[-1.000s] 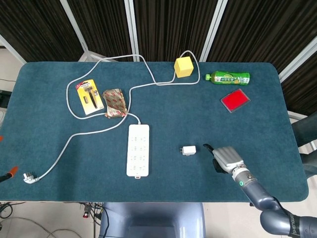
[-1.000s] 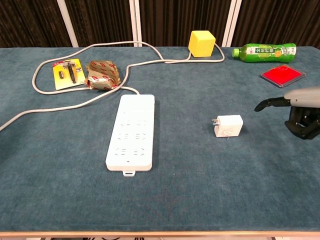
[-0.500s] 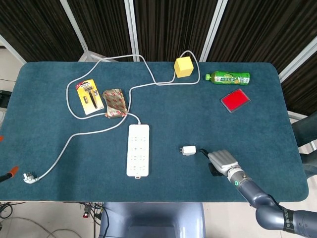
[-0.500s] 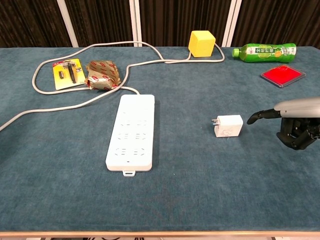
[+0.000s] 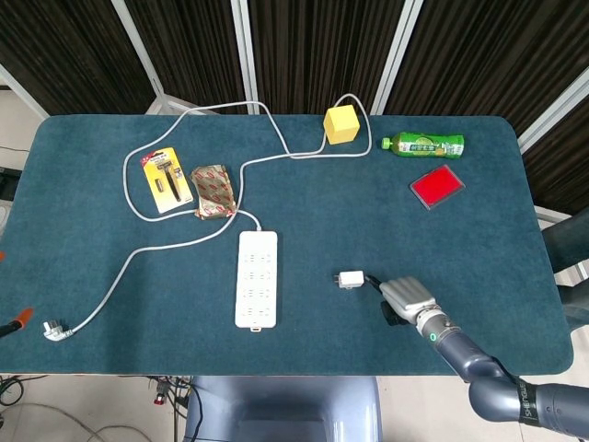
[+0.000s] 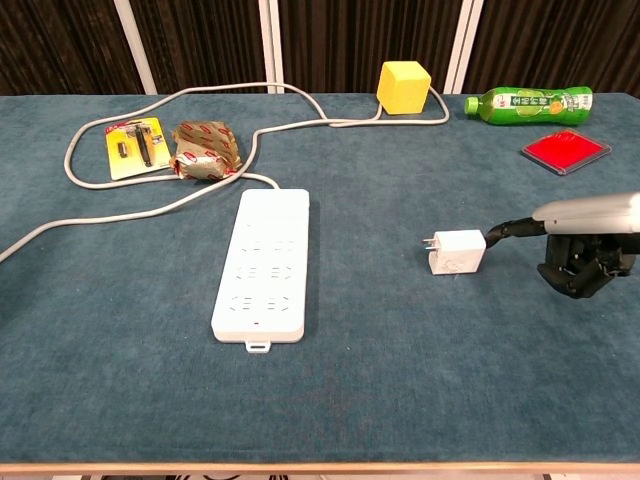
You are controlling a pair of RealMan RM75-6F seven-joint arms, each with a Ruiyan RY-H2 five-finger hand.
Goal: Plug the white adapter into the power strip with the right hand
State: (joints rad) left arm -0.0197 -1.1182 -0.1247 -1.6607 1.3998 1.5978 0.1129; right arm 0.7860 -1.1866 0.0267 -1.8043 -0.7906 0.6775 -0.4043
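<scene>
The table (image 6: 120, 400) carries the power strip (image 6: 263, 263) left of centre. The right hand (image 6: 578, 243) lies right of the adapter (image 6: 456, 252), holding nothing: one finger extended, its tip touching the adapter's right edge, the others curled underneath. The adapter lies flat, right of the strip, prongs toward it.

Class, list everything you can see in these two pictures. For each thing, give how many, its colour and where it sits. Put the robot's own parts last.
table: one, dark teal, under everything
power strip: one, white, centre-left
cable: one, pale grey, looping from the strip across the left and back
plug: one, grey, front-left corner
adapter: one, white, right of the strip
cube: one, yellow, back centre
bottle: one, green, lying back right
flat case: one, red, right
razor pack: one, yellow card, back left
snack packet: one, red and tan, beside the razor pack
right hand: one, grey and black, a fingertip at the adapter's right edge
</scene>
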